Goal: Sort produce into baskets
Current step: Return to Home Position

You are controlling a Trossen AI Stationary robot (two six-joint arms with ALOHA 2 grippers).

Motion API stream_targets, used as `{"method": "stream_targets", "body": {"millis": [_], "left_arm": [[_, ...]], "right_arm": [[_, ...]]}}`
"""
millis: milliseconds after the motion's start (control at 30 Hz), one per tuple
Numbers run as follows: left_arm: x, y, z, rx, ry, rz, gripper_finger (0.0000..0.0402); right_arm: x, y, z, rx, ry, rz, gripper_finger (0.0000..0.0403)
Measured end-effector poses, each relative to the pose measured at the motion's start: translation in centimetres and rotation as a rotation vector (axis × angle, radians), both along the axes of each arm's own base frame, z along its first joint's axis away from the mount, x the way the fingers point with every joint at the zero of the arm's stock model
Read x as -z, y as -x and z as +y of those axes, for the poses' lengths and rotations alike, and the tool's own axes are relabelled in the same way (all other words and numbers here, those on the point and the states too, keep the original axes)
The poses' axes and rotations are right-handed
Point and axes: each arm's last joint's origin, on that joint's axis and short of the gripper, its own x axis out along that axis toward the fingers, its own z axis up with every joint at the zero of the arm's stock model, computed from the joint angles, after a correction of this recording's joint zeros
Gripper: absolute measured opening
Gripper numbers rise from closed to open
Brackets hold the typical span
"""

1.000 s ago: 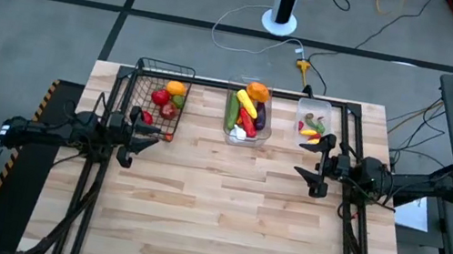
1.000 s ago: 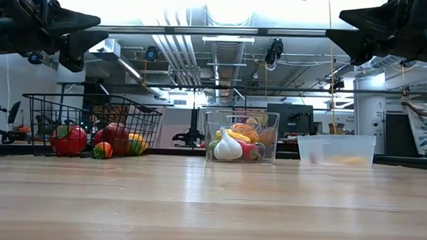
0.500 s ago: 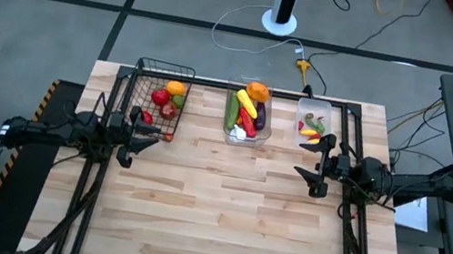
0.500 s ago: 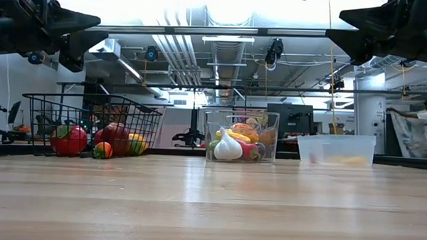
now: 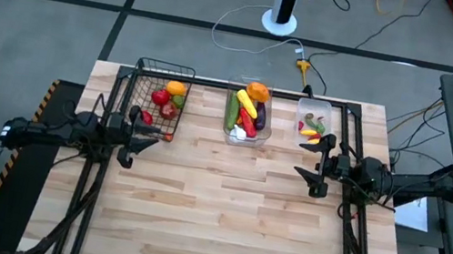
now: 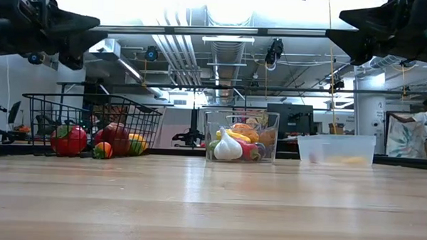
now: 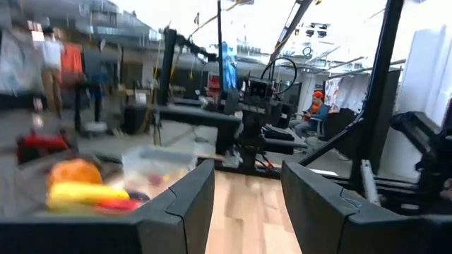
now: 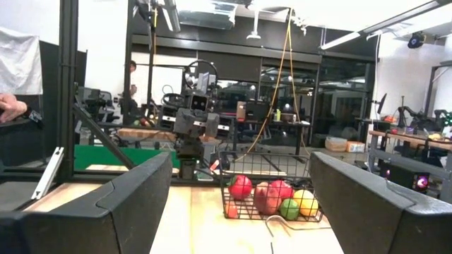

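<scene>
Over the table [image 5: 222, 209] both arms reach inward, level, from opposite sides. The left gripper [image 5: 141, 140] hovers beside the wire basket [image 5: 166, 65], the right gripper [image 5: 313, 163] near the shallow bin [image 5: 314, 102]; the left has its fingers partly closed, the right has them spread, and both are empty. The produce [image 5: 247, 105] lies in these and the middle bin [image 5: 266, 123].

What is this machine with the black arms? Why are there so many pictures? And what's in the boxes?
It's a robot with two arms at a wooden table. One camera looks down from above, one peeks across the tabletop, and one rides on each wrist. Fruits and vegetables sit in a black wire basket, a tall clear bin and a low clear bin. The left hand is partly open and the right hand is open, and both hold nothing.
</scene>
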Motion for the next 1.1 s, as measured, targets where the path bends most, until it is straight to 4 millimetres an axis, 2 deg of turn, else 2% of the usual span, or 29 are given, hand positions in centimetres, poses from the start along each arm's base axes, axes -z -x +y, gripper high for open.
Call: {"method": "stream_targets", "body": {"millis": [167,267,400,733,933,1100], "left_arm": [[-0.8,0.2,0.0,-0.031,-0.13,-0.068,0.0148],[-1.3,0.4,0.0,-0.037,-0.139,-0.13,0.0148],[-1.3,0.4,0.0,-0.034,-0.124,-0.13,0.0148],[-0.8,0.0,0.0,-0.043,-0.135,-0.064,0.0148],[0.1,-0.4,0.1,-0.03,-0.085,0.028,0.0148],[0.2,-0.4,0.1,-0.05,-0.056,0.032,0.0148]], "right_arm": [[0.0,0.0,0.0,0.0,0.0,0.001,0.0325],[0.0,0.0,0.0,0.0,0.0,0.001,0.0325],[0.0,0.0,0.0,0.0,0.0,0.001,0.0325],[0.0,0.0,0.0,0.0,0.0,0.001,0.0325],[0.0,0.0,0.0,0.0,0.0,0.001,0.0325],[0.0,0.0,0.0,0.0,0.0,0.001,0.0325]]}}
